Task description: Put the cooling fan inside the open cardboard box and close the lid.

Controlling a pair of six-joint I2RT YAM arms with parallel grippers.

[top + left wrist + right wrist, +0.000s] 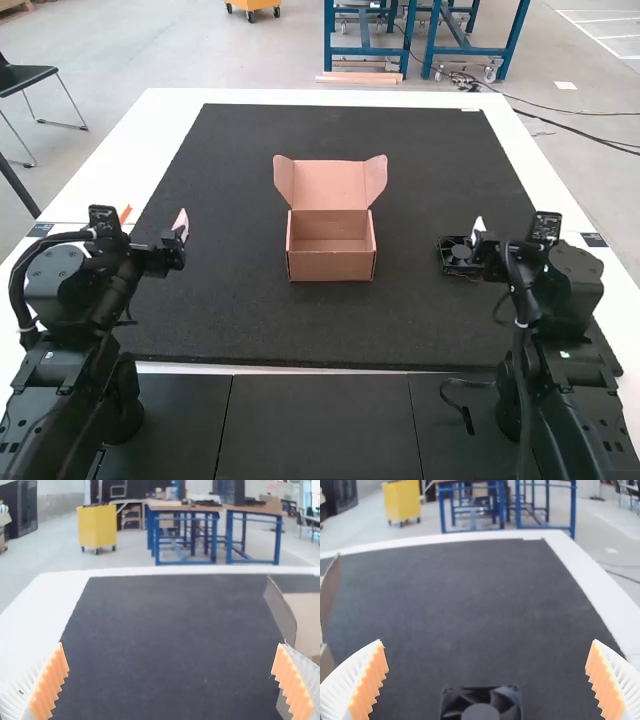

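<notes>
Had right claw (485, 679) spread wide well above fan (458, 255), right of box (330, 258), ready for my grab; left claw (165, 682) gaping left of box, clear of open lid (330, 182).

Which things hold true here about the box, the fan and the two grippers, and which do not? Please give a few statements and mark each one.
1. The lid of the box stands open. True.
2. The fan lies inside the box. False: it lies on the black mat, to the right of the box, well below the right gripper.
3. The right gripper is open. True.
4. The left gripper holds the fan. False: it is open and holds nothing.
</notes>
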